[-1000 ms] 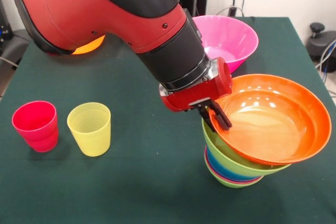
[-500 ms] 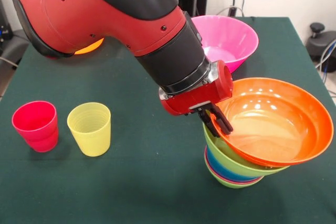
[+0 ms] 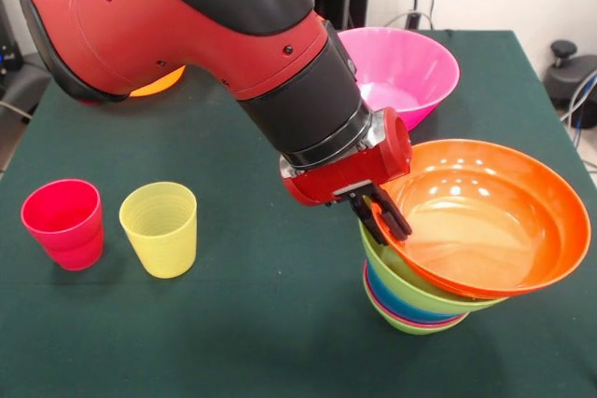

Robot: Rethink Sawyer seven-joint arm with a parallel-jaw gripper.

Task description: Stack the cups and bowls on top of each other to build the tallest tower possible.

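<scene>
The claw [image 3: 385, 214] is clamped on the near-left rim of a large orange bowl [image 3: 480, 216], one dark finger [image 3: 395, 219] inside the bowl and the other outside against its wall. The bowl sits tilted, its far-right side higher, on top of the tower [image 3: 415, 300] directly below the claw. Beneath the orange bowl the tower shows a big green bowl [image 3: 410, 284], then thin bands of blue and red or pink rims, and a small light-green bowl [image 3: 410, 325] at the bottom resting on the dark green surface [image 3: 261, 323].

Behind the claw and slightly to its right in the picture stands a pink bowl [image 3: 406, 72], empty and upright, apart from the tower. Far behind on the claw's left, a yellow-orange bowl [image 3: 159, 83] is mostly hidden by the red arm [image 3: 187, 25].

Well off to the left of the claw, a little farther from the camera, two ribbed cups stand upright side by side without touching: a translucent yellow cup [image 3: 159, 228] closer to the claw and a red cup [image 3: 63, 223] beyond it.
</scene>
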